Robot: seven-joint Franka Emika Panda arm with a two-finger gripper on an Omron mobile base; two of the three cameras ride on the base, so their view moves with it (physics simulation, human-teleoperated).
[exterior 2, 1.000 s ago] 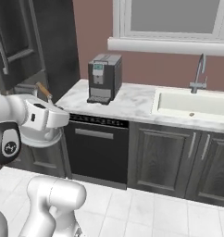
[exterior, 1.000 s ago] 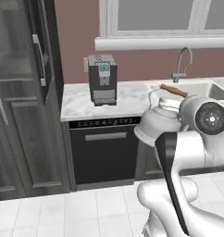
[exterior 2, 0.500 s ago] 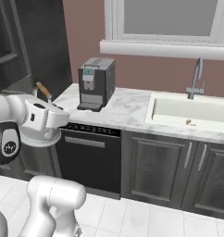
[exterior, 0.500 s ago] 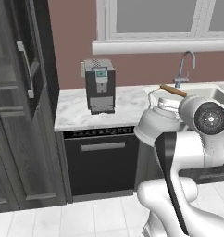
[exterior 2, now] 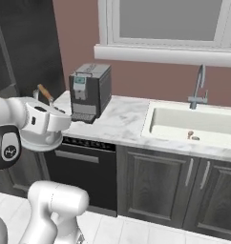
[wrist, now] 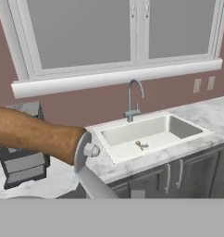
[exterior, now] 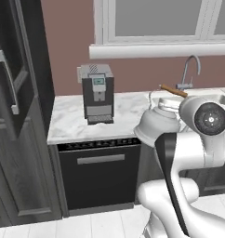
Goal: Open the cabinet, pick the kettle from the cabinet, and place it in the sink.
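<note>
Currently the kettle point(exterior: 157, 125) is held aloft in front of the dishwasher point(exterior: 98, 176), the metal strap of its handle clamped in the narrowly closed gripper point(exterior 2: 47, 108). It is carried beside the coffee machine point(exterior 2: 90, 90), well apart from the sink point(exterior 2: 194, 125) with its gooseneck faucet point(wrist: 133, 98).

The kettle point(exterior: 154, 126) looks smooth, satin metal, its handle bar point(wrist: 37, 133) matt brown wood. The counter point(exterior 2: 122, 121) is polished veined marble.
</note>
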